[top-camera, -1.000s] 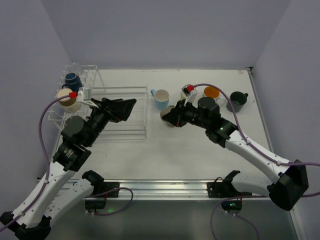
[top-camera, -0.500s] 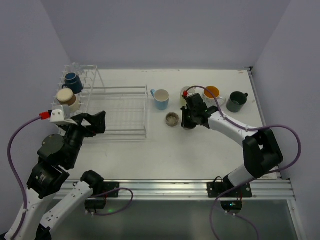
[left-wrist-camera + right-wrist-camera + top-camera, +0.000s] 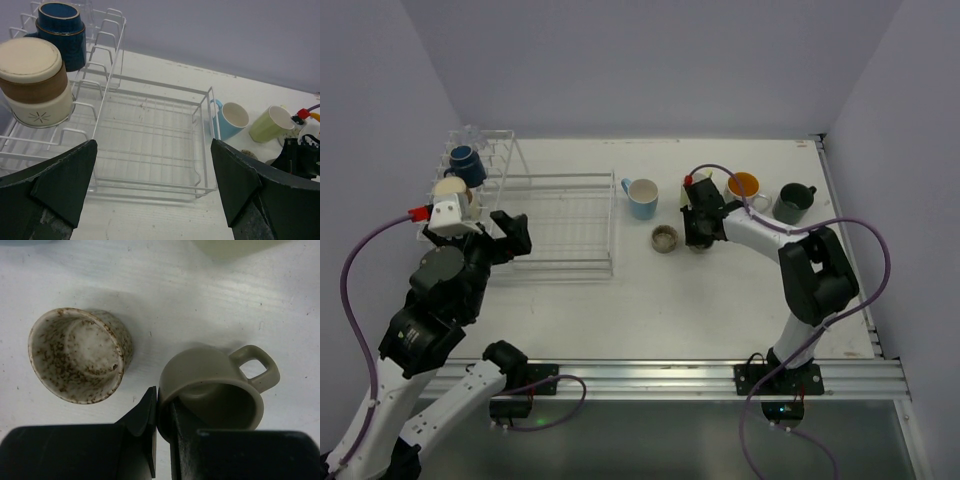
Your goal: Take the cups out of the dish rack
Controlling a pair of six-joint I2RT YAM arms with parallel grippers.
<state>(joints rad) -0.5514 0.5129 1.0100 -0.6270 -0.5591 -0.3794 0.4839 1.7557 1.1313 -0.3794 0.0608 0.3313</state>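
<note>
The white wire dish rack (image 3: 565,225) (image 3: 150,135) stands at the left. A navy cup (image 3: 466,160) (image 3: 60,32) and a cream cup (image 3: 453,193) (image 3: 35,80) hang upside down on its prongs. My left gripper (image 3: 510,238) (image 3: 155,185) hovers open at the rack's near left corner, holding nothing. My right gripper (image 3: 698,236) (image 3: 164,410) is shut on the rim of a grey-brown mug (image 3: 215,390), one finger inside it and one outside. This mug is low over the table beside a speckled cup (image 3: 664,238) (image 3: 77,355). Light blue (image 3: 642,197) (image 3: 231,120), yellow-green (image 3: 270,123), orange-lined (image 3: 744,186) and dark green (image 3: 792,203) cups stand on the table.
The rack's low basket section (image 3: 165,150) holds nothing. The right arm (image 3: 760,235) stretches across the table's right half, close to the row of standing cups. White walls close in the table at the back and both sides.
My left gripper has drawn back from over the basket to the rack's near left corner. My right gripper has shifted right, from over the speckled cup to just beside it.
</note>
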